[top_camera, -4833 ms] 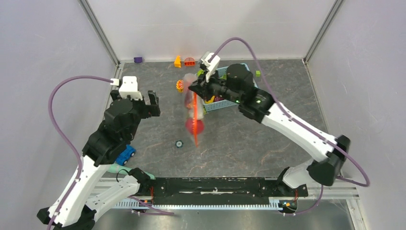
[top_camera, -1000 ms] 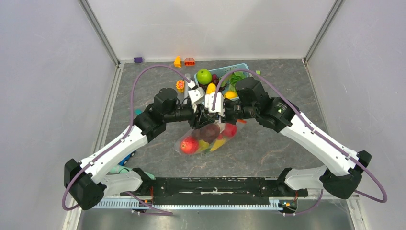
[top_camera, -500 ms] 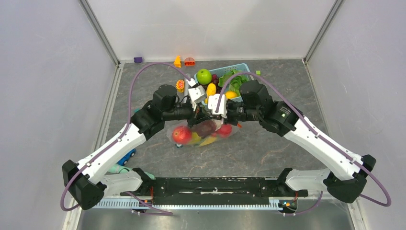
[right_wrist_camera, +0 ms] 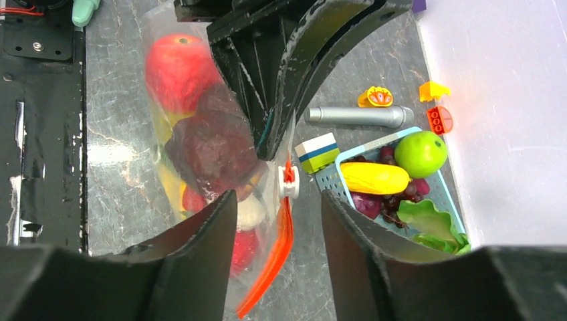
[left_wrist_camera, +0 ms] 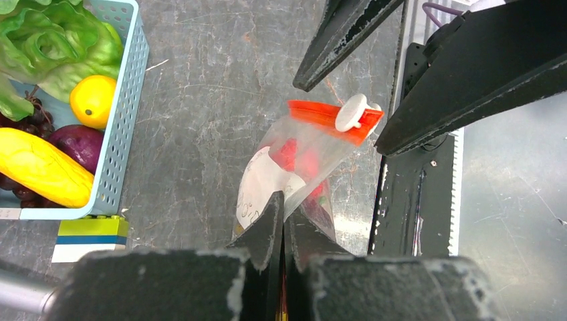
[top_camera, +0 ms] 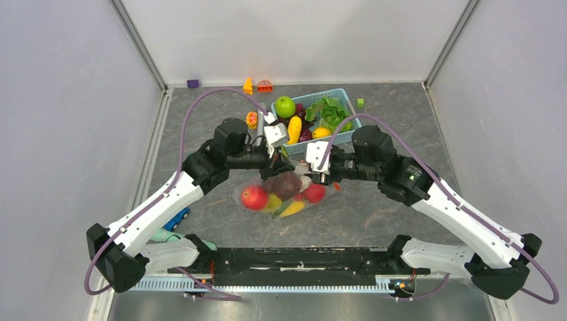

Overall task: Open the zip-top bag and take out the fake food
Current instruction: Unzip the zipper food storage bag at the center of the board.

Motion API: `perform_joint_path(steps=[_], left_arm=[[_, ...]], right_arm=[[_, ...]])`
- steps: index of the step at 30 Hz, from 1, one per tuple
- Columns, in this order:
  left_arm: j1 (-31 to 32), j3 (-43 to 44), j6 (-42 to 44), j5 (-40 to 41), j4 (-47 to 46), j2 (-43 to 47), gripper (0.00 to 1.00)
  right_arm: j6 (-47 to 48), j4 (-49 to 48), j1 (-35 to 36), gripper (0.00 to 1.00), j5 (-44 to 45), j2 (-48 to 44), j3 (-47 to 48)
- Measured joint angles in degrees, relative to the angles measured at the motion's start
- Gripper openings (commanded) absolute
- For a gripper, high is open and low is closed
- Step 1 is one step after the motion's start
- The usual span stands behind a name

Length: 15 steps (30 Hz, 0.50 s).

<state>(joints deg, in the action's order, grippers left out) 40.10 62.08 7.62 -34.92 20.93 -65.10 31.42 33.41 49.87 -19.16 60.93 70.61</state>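
By the rail lies one blue car (top_camera: 177, 217), half under the left arm. Mid-table is the one bag (top_camera: 284, 200), resting or hanging (I cannot tell which). The food (top_camera: 254, 197) is inside: two red fruits, one maroon and a white piece, with yellow pieces too crowded to count. The left gripper (left_wrist_camera: 281, 208) is clenched on a fold of clear plastic. The right gripper (right_wrist_camera: 277, 207) has its jaws well apart, straddling the orange strip and its white slider (right_wrist_camera: 288, 182) and gripping nothing. Beyond is one basket (left_wrist_camera: 124, 107) with one green apple (top_camera: 285, 106), lettuce (top_camera: 331, 112) and half-buried grapes. Three small toys line the far wall.
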Motion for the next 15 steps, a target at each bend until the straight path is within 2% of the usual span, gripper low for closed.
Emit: perform_joint_path(steps=[7, 15], left_arm=[[0.00, -0.57, 0.96, 0.00, 0.15, 0.00, 0.02], [0.00, -0.59, 1.49, -0.24, 0.20, 0.00, 0.02]], right_arm=[[-0.35, -1.18, 0.00, 0.67, 0.09, -3.06, -4.22], [-1.29, -2.58, -0.04, 0.64, -1.57, -5.42, -5.05]])
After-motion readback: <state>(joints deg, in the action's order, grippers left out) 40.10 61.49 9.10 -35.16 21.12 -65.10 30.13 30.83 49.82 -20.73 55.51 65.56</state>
